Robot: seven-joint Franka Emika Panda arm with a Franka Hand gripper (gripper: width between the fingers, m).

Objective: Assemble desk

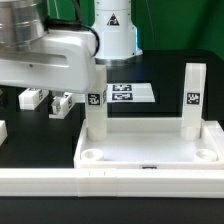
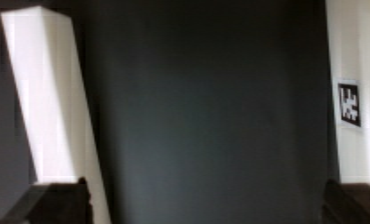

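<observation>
Right now the white plastic rectangular tray-like desk panel [image 1: 150, 147] lies flat on the black tabletop [image 1: 40, 135]. It sits towards the exterior view's right, close to the camera, with its raised rim up. Its two near corners each show a round socket, one on the exterior view's left [image 1: 92, 156] and one on the right [image 1: 207, 155], and both are empty.

At the far corners two white square-section legs stand upright. The left leg [image 1: 96, 122] and the right leg [image 1: 193, 115] each carry a black-and-white tag about halfway up. From here I cannot tell how firmly they are seated.

A long white border rail [image 1: 100, 183] runs along the near side of the desk panel, just beside it. Beyond the panel, between the two legs as I see them, the marker board [image 1: 133, 93] lies flat in front of the robot's white base [image 1: 113, 30].

The grey-and-white arm [image 1: 50, 55] reaches across the exterior view's left. Under it two small white pieces, one [image 1: 30, 98] and another [image 1: 62, 103], lie on the tabletop off the panel. They are too small to identify.

The tool [image 2: 203, 205] is spread wide. In the wrist view its dark fingertips [image 2: 57, 200] sit far apart with nothing between them, so it grips nothing. That blurred view also shows two long white bars, one plain [image 2: 49, 100] and one tagged [image 2: 356, 50], either side of a dark stretch. I cannot tell which parts they are.
</observation>
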